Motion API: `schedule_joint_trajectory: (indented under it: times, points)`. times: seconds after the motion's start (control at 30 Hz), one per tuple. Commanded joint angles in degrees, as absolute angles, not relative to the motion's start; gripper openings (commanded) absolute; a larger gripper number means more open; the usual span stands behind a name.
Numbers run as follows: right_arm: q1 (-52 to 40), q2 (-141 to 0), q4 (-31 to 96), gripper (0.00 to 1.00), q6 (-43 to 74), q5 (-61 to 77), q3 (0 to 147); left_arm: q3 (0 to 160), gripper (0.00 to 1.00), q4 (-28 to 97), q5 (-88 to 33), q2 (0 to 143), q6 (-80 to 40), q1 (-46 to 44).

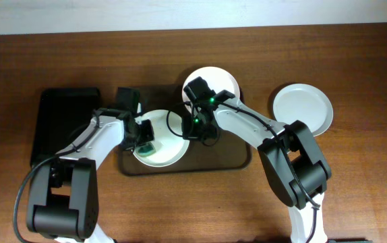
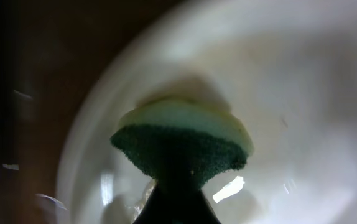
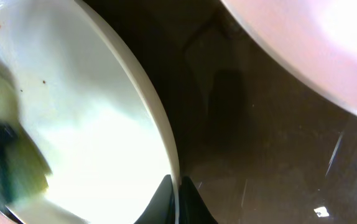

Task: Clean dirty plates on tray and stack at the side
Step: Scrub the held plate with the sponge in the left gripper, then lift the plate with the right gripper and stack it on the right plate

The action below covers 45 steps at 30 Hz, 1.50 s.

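Left gripper clamped on green-yellow sponge, right gripper pinching rim of round white plate; black rectangular tray at nine o'clock.

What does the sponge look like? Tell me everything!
The sponge has two layers: a rough dark green scrubbing side and a soft pale yellow foam side. It looks squashed in the middle and bulges out at both ends, because the left gripper is pinching it. Its yellow side seems to rest against the inside of a white plate, which lies on the tray.
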State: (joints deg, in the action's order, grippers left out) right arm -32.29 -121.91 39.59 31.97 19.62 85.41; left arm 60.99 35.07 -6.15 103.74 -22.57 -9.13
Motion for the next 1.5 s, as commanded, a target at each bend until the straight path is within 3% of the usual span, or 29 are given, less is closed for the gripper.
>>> schedule_joint_trajectory:
  times: [0.0,0.13,0.3,0.4,0.53,0.7,1.0,1.23,1.4,1.47]
  points:
    - [-32.3,-122.6,39.6,0.04,32.0,19.3,86.0,61.2,0.0,27.4,1.6,104.7,-29.5,-8.0]
    - [-32.3,-122.6,39.7,0.04,31.8,19.3,86.1,62.0,0.0,17.5,-24.6,104.7,-15.7,-8.1]
    - [-32.3,-122.6,39.7,0.04,31.8,19.3,86.1,69.1,0.0,29.1,-36.1,104.2,-12.3,-2.5]
    - [-32.3,-121.6,40.4,0.04,27.7,21.8,86.1,71.9,0.0,33.5,-36.2,104.1,-11.9,3.4]
    - [-32.3,-114.0,45.8,0.04,27.7,9.1,86.1,71.7,0.01,36.2,-29.8,104.1,-11.9,4.5]
    - [-35.6,-103.9,53.0,0.04,27.7,-15.3,86.1,71.5,0.01,36.8,-26.7,104.1,-11.9,3.9]
    - [-52.9,-103.6,58.7,0.04,35.0,-62.8,86.1,71.3,0.0,37.2,-24.1,104.1,-11.9,3.8]
    - [-57.7,-103.6,62.4,0.04,39.8,-79.2,86.1,71.3,0.01,37.2,-24.1,104.1,-11.9,3.8]
    - [-58.6,-103.6,62.5,0.04,40.2,-80.4,86.1,71.3,0.0,37.2,-24.1,104.1,-11.9,3.8]
    - [-57.9,-103.5,62.9,0.04,46.3,-76.5,86.1,71.3,0.01,37.2,-24.1,104.1,-11.9,3.8]
